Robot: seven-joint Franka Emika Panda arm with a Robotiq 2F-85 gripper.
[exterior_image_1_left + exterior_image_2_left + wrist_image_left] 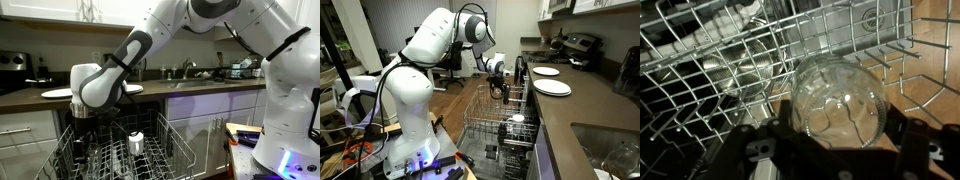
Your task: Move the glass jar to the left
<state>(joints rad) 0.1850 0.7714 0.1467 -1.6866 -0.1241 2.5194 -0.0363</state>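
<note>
Gripper (840, 138) clasps the glass jar (837, 98) squarely between its fingers.

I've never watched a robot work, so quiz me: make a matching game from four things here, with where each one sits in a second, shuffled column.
Things:
1. glass jar
2. white cup
3. white plates
4. wire rack

Places:
A. on the countertop
B. between the fingers of the gripper
C. pulled out below the counter edge
D. standing in the rack, apart from the gripper

Pairs: 1-B, 2-D, 3-A, 4-C
</note>
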